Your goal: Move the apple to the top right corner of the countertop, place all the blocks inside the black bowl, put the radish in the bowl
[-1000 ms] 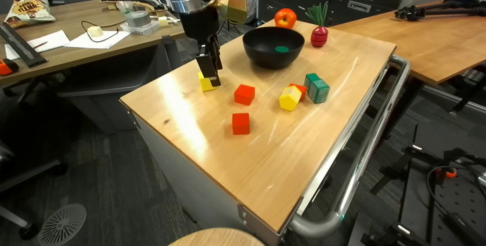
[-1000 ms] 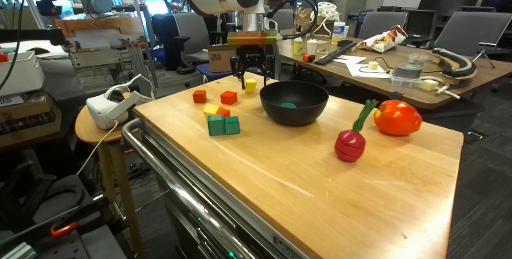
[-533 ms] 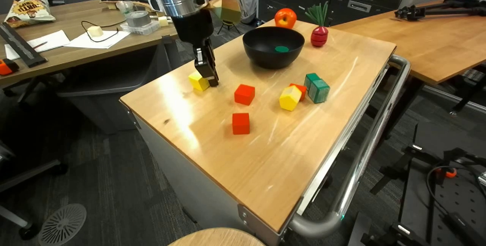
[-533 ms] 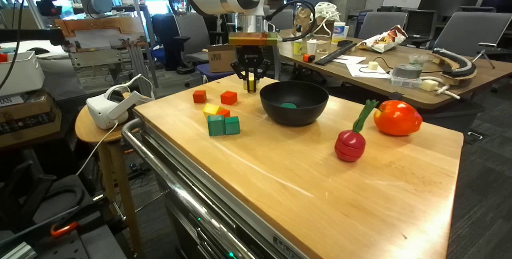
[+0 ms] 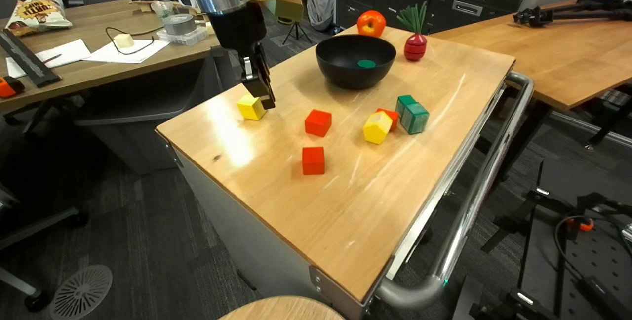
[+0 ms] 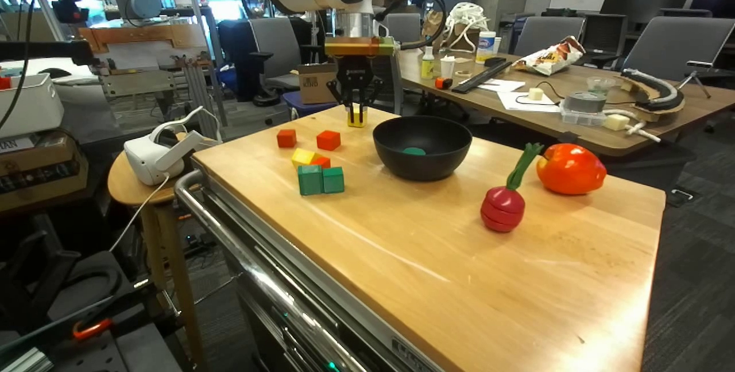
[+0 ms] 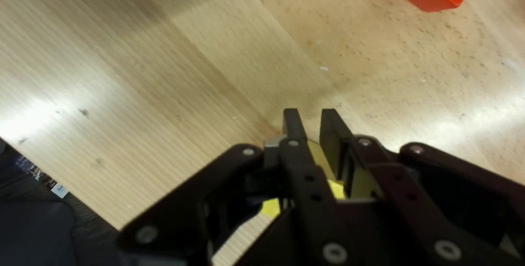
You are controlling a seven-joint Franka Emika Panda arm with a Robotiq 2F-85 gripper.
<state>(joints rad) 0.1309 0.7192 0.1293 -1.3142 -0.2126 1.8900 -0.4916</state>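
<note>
The black two-fingered gripper (image 7: 311,115) is hanging low over the light wooden rectangular countertop (image 6: 563,280), its fingers (image 7: 293,124) standing close together with a narrow gap at the tips, where bare wood is showing through. A small yellow cube (image 5: 250,107) is sitting right beside the fingers, outside that gap; whether they are touching it, I cannot tell. Near the gripper a red cube (image 5: 317,123) is lying, and a second red cube (image 5: 313,161) is lying a little farther off. Farther still from the gripper, another yellow block (image 5: 377,128) is lying just beside a partly hidden red block (image 5: 394,118), with two green blocks (image 6: 310,180) resting side by side near them. The round matte black bowl (image 6: 422,168) is standing between the gripper and the glossy orange-red apple (image 6: 571,169), a green shape (image 5: 366,64) showing inside it. The dark-red round radish (image 6: 502,209) with green leaves is standing upright beyond the bowl, well apart from the gripper.
</note>
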